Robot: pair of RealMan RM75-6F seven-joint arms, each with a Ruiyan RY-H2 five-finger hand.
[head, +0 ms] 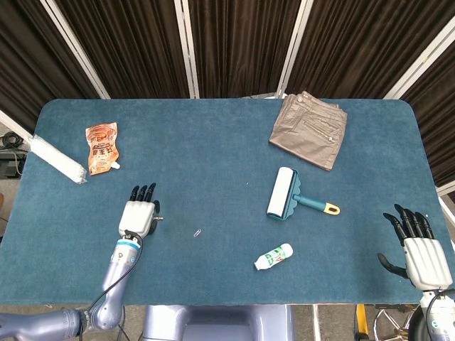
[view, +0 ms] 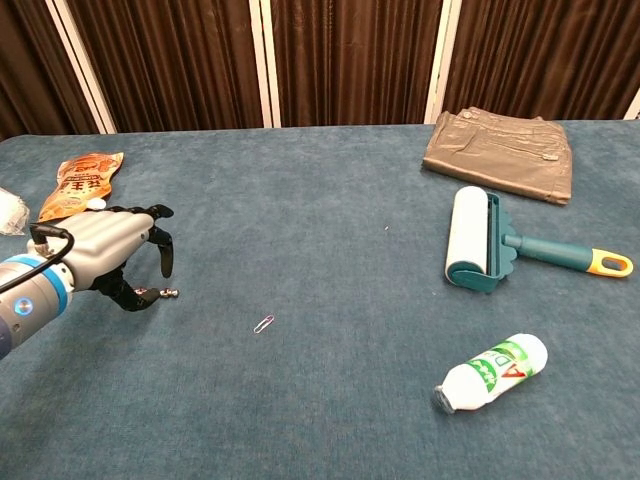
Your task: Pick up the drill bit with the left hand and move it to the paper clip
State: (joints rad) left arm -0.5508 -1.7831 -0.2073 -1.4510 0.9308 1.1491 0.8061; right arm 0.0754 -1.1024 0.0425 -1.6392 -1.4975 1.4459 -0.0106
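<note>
The drill bit (view: 163,293) lies flat on the blue table; only its right end shows past my left hand. My left hand (view: 105,255) arches over the bit's left part, thumb low beside it and the other fingers curved down above it, apart from the thumb. From the head view the left hand (head: 138,215) covers nearly all of the bit. The small paper clip (head: 197,233) (view: 264,323) lies on the cloth a short way right of that hand. My right hand (head: 419,245) rests at the table's near right corner, fingers spread, holding nothing.
A teal lint roller (head: 282,192) (view: 470,238) and a white bottle (head: 274,256) (view: 495,372) lie right of centre. Folded trousers (head: 309,130) sit at the far right. An orange pouch (head: 102,147) and a white wrapped roll (head: 57,159) lie at the far left.
</note>
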